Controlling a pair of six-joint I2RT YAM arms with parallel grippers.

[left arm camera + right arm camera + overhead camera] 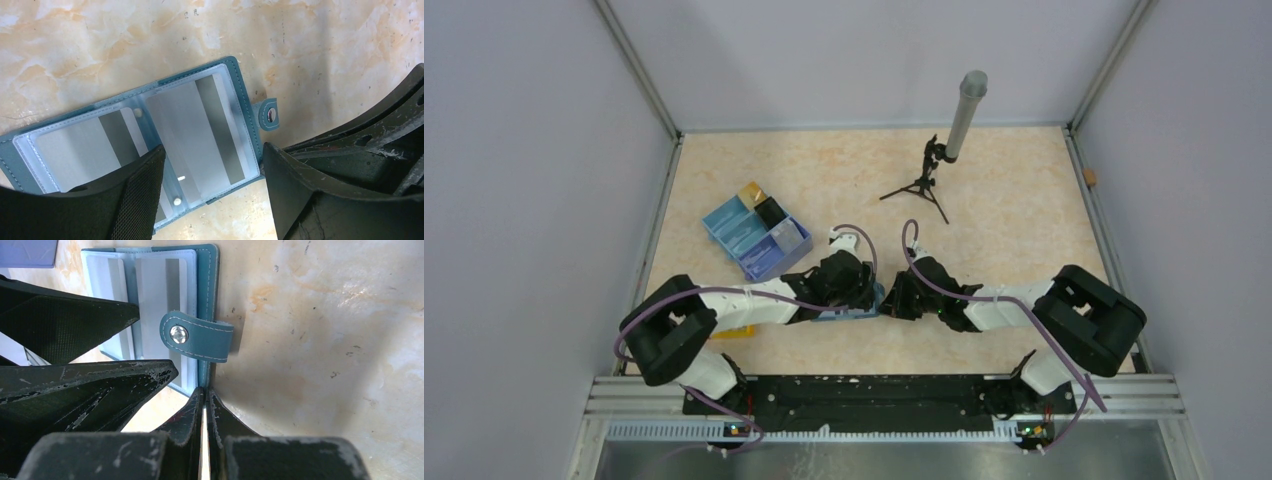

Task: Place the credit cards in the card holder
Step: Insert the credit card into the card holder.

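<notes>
From above, the card holder (852, 314) lies open on the table between my 2 claws, largely under my left claw (860, 298). Its long axis seems to run left to right. My right claw (898, 297) is at its right end. The credit cards (771, 212) sit in the holder's clear sleeves.

In my left wrist view, the card holder (200, 112) lies inside-up, its long axis slanting from lower left to upper right. The clasp tab (270, 114) sticks out of its right short edge. My left claw (213, 150) is spread wide, 1 finger over the clear sleeves.

In my right wrist view, my right claw (204, 392) is pinched almost closed, its tips at the holder's (208, 270) near edge. A thin pale sliver shows between the jaws. I cannot tell whether that is a card. The clasp tab (196, 335) curls up.

I judge the holder light and floppy with slick sleeves, so it is best pinned flat or held by the cover edge. The cards look stiff, thin and slippery, so they are best taken by their long edges.
</notes>
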